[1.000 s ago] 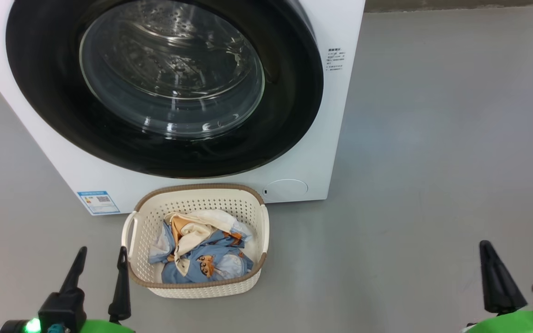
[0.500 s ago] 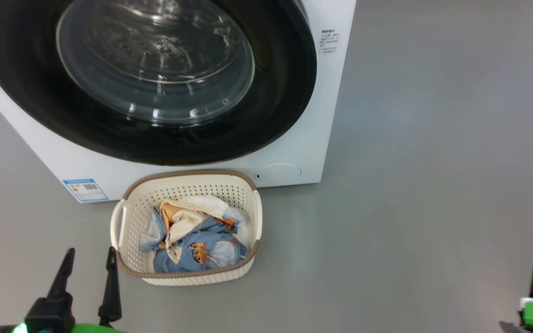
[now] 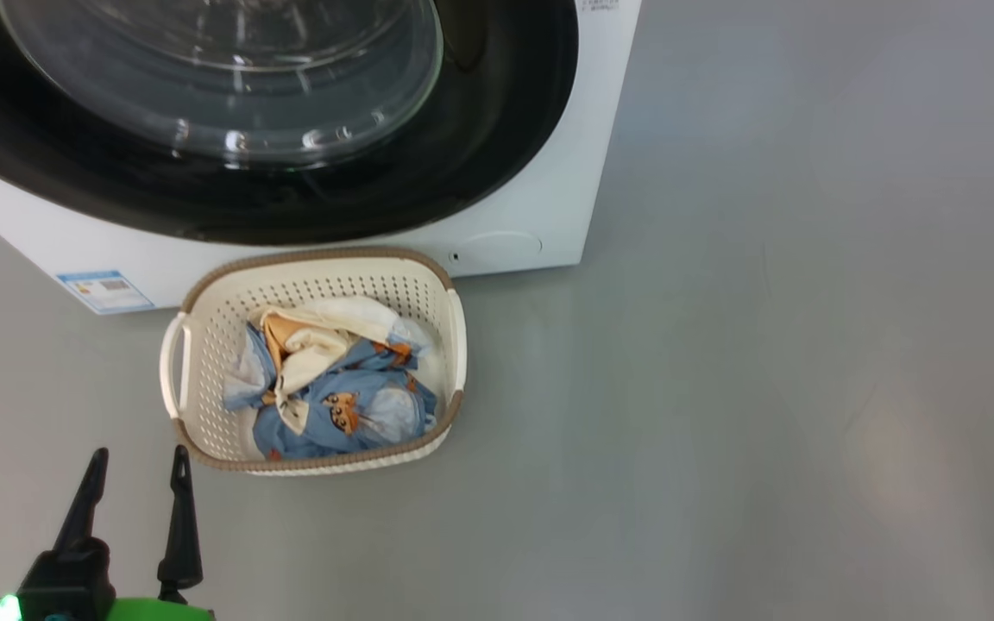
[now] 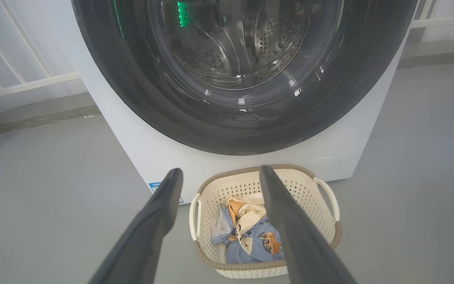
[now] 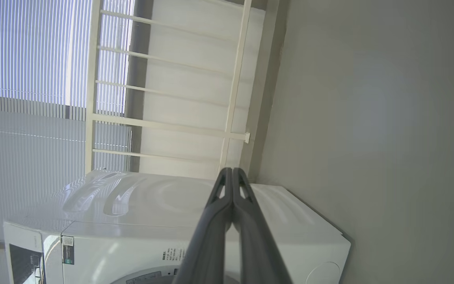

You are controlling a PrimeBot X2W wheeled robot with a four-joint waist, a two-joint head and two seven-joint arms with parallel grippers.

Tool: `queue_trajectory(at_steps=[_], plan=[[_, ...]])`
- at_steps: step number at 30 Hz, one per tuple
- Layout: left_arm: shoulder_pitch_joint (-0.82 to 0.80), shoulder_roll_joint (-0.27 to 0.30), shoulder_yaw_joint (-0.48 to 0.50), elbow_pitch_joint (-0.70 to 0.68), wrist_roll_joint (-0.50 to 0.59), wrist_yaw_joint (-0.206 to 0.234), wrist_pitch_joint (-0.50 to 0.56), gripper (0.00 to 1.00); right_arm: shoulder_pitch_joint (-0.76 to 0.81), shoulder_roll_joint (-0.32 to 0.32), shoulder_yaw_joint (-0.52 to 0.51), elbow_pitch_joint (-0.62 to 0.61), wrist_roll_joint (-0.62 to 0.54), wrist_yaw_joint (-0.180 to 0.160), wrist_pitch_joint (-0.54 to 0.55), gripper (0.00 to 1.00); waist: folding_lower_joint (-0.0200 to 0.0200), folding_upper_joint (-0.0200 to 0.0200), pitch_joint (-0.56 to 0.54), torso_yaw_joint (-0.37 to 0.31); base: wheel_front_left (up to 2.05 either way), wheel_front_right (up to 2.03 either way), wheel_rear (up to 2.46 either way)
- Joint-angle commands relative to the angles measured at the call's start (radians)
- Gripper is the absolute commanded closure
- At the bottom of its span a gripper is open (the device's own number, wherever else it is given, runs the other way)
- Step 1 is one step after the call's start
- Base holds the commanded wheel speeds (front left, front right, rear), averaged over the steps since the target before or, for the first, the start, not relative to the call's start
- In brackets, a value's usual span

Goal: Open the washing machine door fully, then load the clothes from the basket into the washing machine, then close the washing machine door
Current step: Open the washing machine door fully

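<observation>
You're on step one: the washing machine door looks shut, with the basket of clothes on the floor just in front. Left pincer hangs apart and empty, right pincer pressed together. Next, hook the door's edge.

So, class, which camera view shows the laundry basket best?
The head view: the whole basket lies unobstructed, seen from above. In the left wrist view a finger of the left gripper crosses it. The right wrist view faces the washing machine instead.
</observation>
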Motion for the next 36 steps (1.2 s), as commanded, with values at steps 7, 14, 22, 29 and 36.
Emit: queue_trajectory(at_steps=[7,14,22,29,36], plan=[[-0.036,0.01,0.009,-0.045,-0.002,0.004,-0.006,0.0,-0.151,-0.087,-0.023,0.079,0.041,0.002,0.211,1.0,0.0,0.0,0.098,0.022,0.0,0.0,0.0],[-0.036,0.0,-0.027,-0.058,-0.012,0.004,-0.006,0.0,-0.28,-0.153,-0.041,0.125,0.023,0.002,0.354,1.0,0.0,0.0,0.148,0.082,0.0,0.0,0.0],[-0.021,-0.006,-0.049,-0.073,-0.024,0.023,-0.006,0.0,-0.445,-0.198,-0.047,0.11,-0.003,0.002,0.454,1.0,0.0,0.0,0.219,0.142,0.0,0.0,0.0],[-0.012,-0.009,-0.073,-0.091,-0.034,0.028,-0.006,0.0,-0.551,-0.22,-0.019,0.1,-0.033,0.002,0.518,1.0,0.0,0.0,0.253,0.183,0.0,0.0,0.0],[-0.015,-0.011,-0.103,-0.096,-0.042,0.046,-0.006,0.0,-0.679,-0.229,0.034,0.079,-0.053,0.002,0.596,1.0,0.0,0.0,0.277,0.234,0.0,0.0,0.0]])
